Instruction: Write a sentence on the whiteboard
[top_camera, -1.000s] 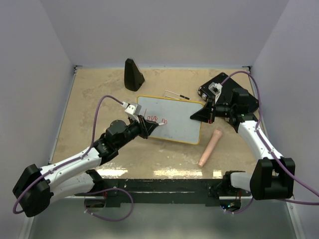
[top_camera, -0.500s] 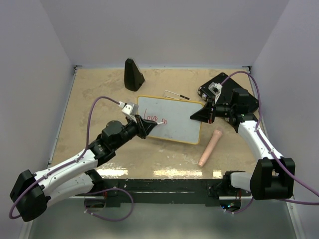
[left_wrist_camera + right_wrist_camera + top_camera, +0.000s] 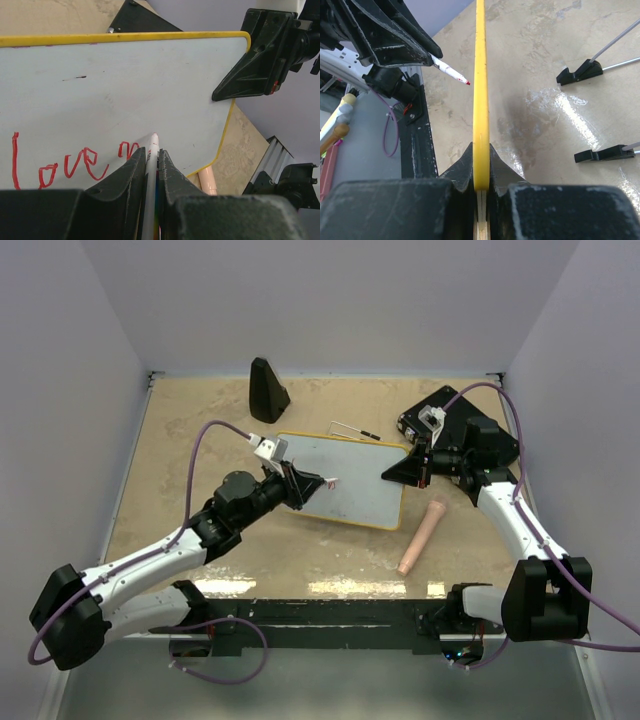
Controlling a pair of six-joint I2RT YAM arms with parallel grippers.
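Your left claw (image 3: 151,154) pinches a red marker (image 3: 153,144), its tip beside the sentence (image 3: 75,162), which reads "love m". Your right claw (image 3: 481,152) clamps the whiteboard (image 3: 352,472) by its right edge.

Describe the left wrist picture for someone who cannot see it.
A black two-fingered tool pinches a white marker, its red tip aimed at a glossy white board with a yellow rim, just right of red cursive reading roughly "love m". A second black tool clamps the board's right edge.

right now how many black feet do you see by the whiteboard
2: in the right wrist view, a farther foot and a nearer foot, both on the table beside the whiteboard. Others may hide.
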